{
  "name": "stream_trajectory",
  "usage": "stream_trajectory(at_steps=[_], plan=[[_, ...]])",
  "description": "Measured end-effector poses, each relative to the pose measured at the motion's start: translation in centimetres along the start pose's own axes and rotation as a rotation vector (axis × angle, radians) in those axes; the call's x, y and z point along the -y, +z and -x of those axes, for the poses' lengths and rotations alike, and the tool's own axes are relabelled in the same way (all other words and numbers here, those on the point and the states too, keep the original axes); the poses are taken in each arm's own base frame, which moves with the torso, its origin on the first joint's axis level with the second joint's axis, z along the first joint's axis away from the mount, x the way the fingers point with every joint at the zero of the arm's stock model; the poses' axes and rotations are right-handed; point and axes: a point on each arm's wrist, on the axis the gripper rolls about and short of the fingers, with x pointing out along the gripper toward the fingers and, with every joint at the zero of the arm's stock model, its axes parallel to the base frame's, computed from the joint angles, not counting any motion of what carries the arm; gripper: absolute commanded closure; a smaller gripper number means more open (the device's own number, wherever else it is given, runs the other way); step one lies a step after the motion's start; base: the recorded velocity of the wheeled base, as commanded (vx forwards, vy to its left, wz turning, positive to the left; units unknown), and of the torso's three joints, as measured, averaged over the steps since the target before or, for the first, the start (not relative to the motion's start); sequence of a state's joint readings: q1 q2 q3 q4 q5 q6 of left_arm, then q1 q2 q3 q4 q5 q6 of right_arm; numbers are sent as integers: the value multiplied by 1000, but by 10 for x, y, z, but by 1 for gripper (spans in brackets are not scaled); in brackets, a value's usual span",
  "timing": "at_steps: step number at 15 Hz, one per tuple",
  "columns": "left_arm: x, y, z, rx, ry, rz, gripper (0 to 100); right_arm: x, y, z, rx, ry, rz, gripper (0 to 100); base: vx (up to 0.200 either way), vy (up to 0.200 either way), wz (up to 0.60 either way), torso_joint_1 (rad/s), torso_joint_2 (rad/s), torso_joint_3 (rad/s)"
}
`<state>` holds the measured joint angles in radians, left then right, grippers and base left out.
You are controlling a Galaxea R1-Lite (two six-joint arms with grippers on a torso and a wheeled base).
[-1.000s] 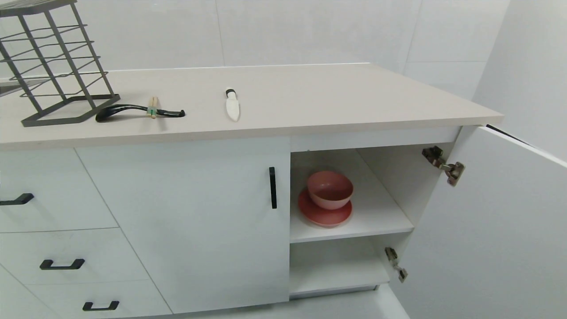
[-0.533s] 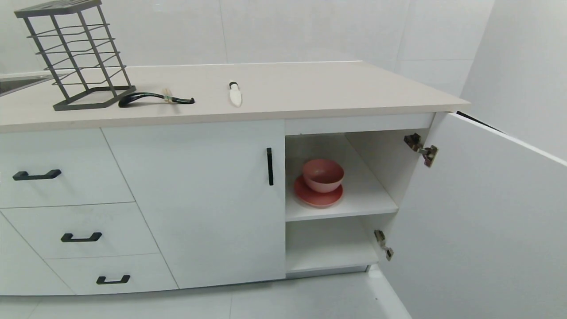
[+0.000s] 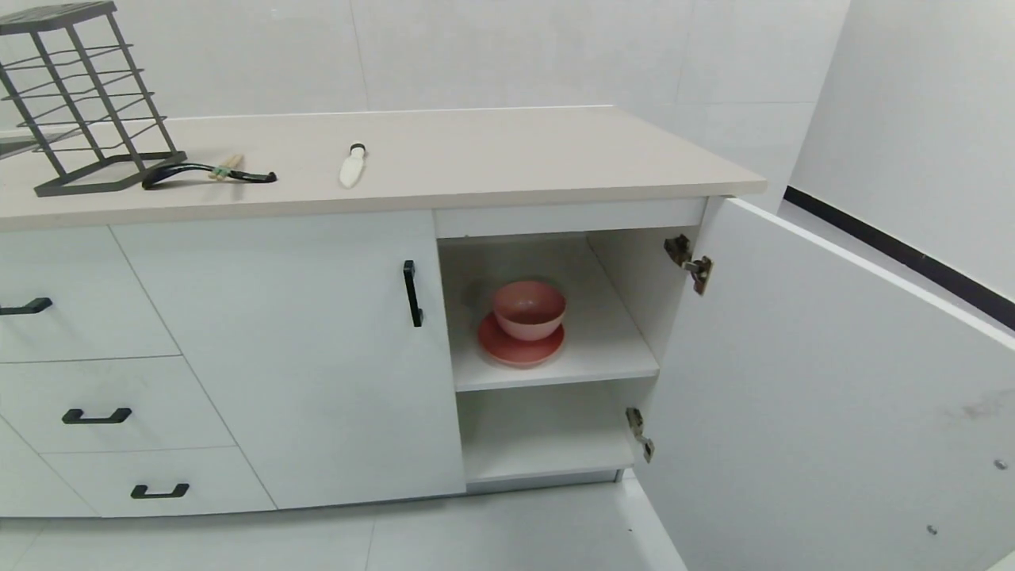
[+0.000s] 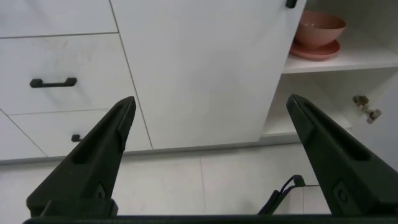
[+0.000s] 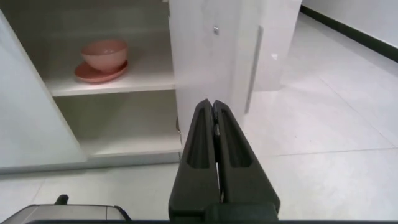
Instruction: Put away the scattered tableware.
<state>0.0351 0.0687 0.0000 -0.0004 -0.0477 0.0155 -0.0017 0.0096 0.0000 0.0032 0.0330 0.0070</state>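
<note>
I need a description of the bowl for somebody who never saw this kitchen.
Below the beige countertop, the white cabinet has its right door open. On the upper shelf inside, the pink bowl sits on a red plate; it is the deeper, paler piece on top.

Head view: wire rack point(image 3: 87, 95) on the bench point(image 3: 515, 151) is clipped by the top and left edges. The stick-like bit point(image 3: 228, 164) across the black ladle point(image 3: 158, 181) is too small, I can't identify it. The bowl point(image 3: 529, 308) hides the middle of the plate point(image 3: 519, 354). The open cupboard door point(image 3: 833, 396) runs off right and bottom. Left wrist view: handle point(image 4: 290, 3) of the closed door point(image 4: 205, 68) is cut by the top edge.
</note>
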Motion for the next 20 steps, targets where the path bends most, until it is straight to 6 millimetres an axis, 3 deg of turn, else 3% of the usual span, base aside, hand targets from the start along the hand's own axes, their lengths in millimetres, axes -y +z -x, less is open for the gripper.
stream_trajectory(at_steps=[3, 12, 17, 20], plan=[[0, 0, 0, 0, 1, 2, 0, 0, 0, 0, 0, 0, 0, 100, -200, -67, 0, 2, -1, 9], [0, 0, 0, 0, 0, 2, 0, 0, 0, 0, -1, -1, -2, 100, 0, -200, 0, 0, 3, 3], [0, 0, 0, 0, 1, 2, 0, 0, 0, 0, -1, -2, -2, 100, -200, 0, 0, 5, 5, -4], [0, 0, 0, 0, 1, 2, 0, 0, 0, 0, -1, -1, -3, 100, 0, -200, 0, 2, -1, 5]])
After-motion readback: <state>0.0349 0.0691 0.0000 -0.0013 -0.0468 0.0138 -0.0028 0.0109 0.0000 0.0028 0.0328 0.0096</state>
